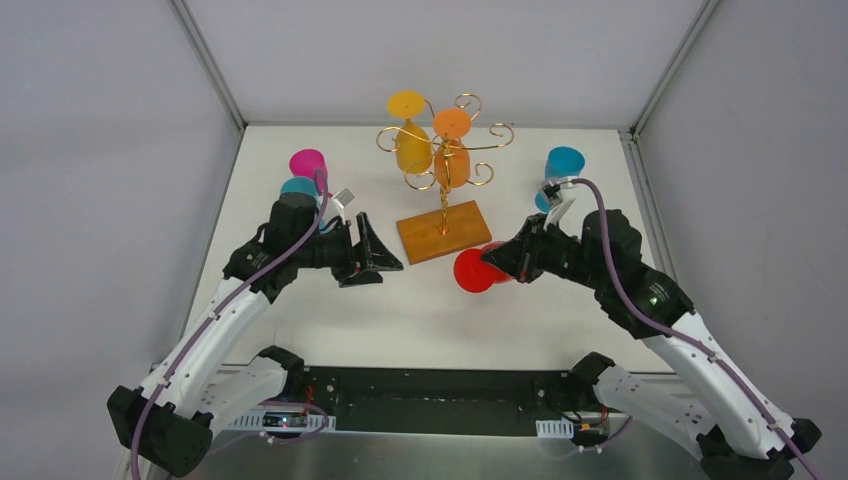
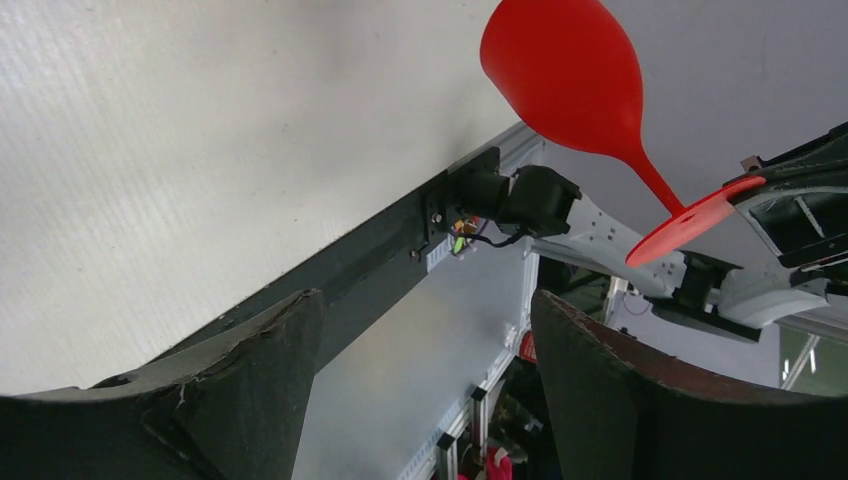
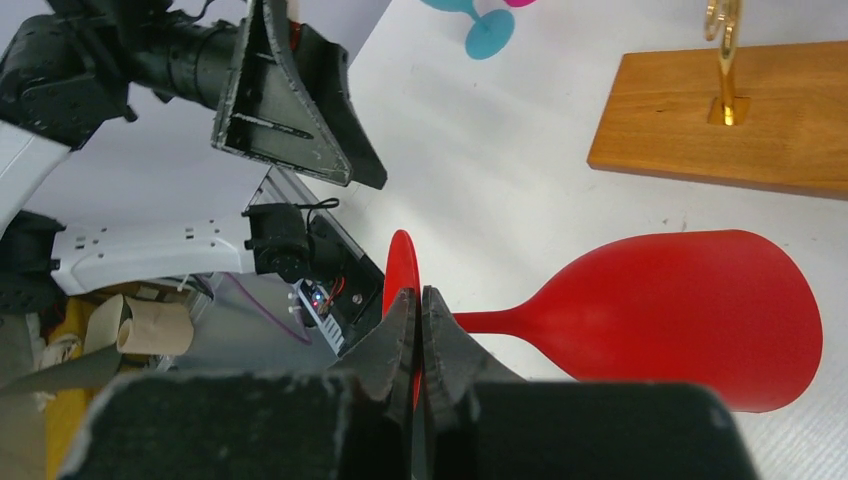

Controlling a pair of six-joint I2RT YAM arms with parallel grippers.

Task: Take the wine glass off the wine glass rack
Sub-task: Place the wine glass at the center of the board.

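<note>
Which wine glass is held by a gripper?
The red wine glass: the right gripper pinches its foot. A yellow and an orange glass hang on the rack.

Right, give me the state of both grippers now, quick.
Left gripper: open, holding nothing.
Right gripper: closed on the foot of the red wine glass.

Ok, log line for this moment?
right gripper: shut on red wine glass foot | left gripper: open, empty | wine glass rack: one yellow and one orange glass hanging

Top view looks down from behind; wrist views (close, low) share the red glass [image 3: 690, 315].
</note>
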